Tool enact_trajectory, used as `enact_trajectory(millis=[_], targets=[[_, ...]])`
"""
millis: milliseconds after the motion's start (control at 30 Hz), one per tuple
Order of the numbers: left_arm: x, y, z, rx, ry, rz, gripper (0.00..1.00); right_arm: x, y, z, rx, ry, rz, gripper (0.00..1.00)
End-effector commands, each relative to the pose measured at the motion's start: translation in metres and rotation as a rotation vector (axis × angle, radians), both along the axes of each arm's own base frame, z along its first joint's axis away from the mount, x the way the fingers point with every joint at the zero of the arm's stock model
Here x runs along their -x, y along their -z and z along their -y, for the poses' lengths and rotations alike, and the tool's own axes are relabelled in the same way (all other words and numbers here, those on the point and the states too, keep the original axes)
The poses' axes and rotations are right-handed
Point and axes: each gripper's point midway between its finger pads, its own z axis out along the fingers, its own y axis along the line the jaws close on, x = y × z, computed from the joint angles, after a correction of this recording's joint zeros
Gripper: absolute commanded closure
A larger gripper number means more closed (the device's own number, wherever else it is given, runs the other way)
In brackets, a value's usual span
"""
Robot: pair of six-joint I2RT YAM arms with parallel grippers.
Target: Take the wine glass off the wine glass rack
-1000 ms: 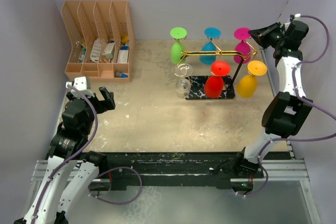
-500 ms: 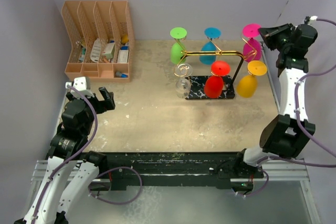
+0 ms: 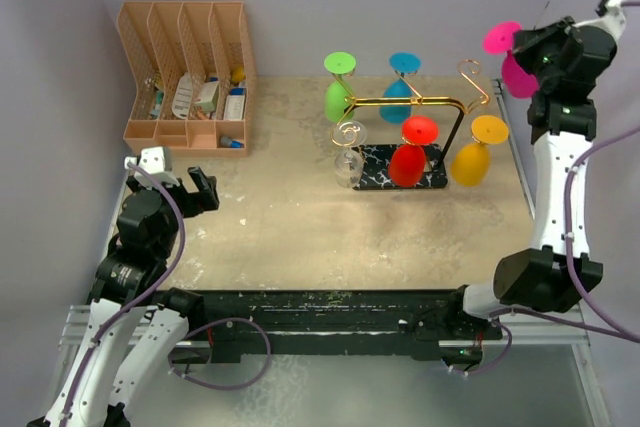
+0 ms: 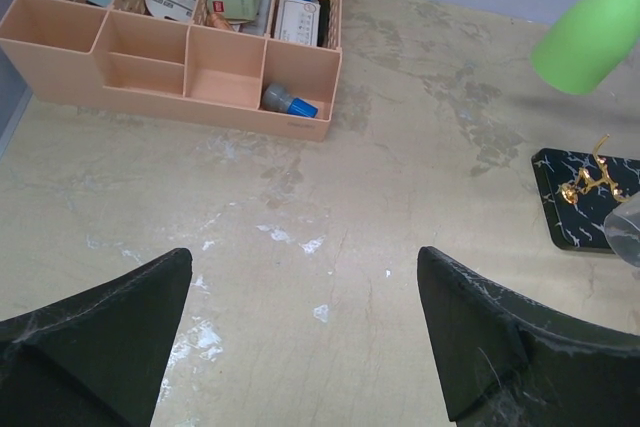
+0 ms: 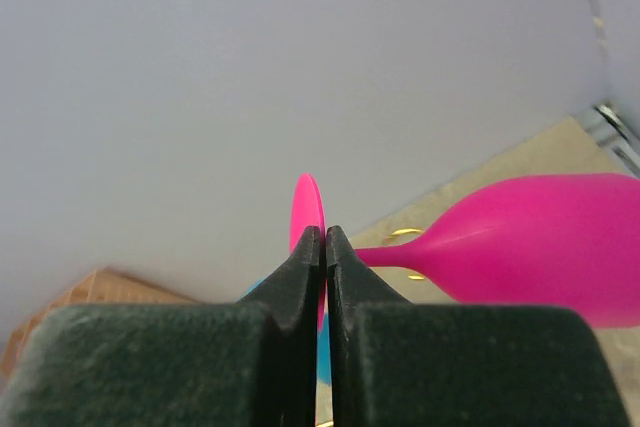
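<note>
The pink wine glass hangs in the air up and to the right of the wine glass rack, apart from its gold wire. My right gripper is shut on the glass's flat round foot. In the right wrist view the pink bowl points right of my right gripper. The rack's right curled hook holds nothing. Far off at the table's left, my left gripper is open; in its own view the left gripper has only bare table between the fingers.
Green, blue, red, yellow and clear glasses still hang on the rack over its black marbled base. An orange file organiser stands back left. Walls close in on both sides.
My right gripper has carried the pink glass up and to the right, off the rack's hook, tilting it sideways. The left arm has stayed still.
</note>
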Motion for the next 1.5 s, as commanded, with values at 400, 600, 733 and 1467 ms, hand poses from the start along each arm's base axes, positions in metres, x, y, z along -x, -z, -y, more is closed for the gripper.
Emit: enact_trajectory(millis=[400,600,733,1467], targets=[[0.042,-0.069,0.038,0.452,0.082,-0.043,0.08,0.094,-0.122,-0.281,0.524,-0.681,0.348,1.00],[0.069,-0.120,0.060,0.617,0.213,-0.013,0.02,0.153,-0.098,-0.364,0.695,-0.811,0.425,1.00],[0.088,-0.149,0.072,0.706,0.294,-0.021,0.00,0.187,-0.075,-0.401,0.813,-0.846,0.478,1.00],[0.114,-0.099,0.117,1.264,0.296,-0.425,0.08,0.292,0.041,-0.475,1.091,-0.773,0.678,1.00]])
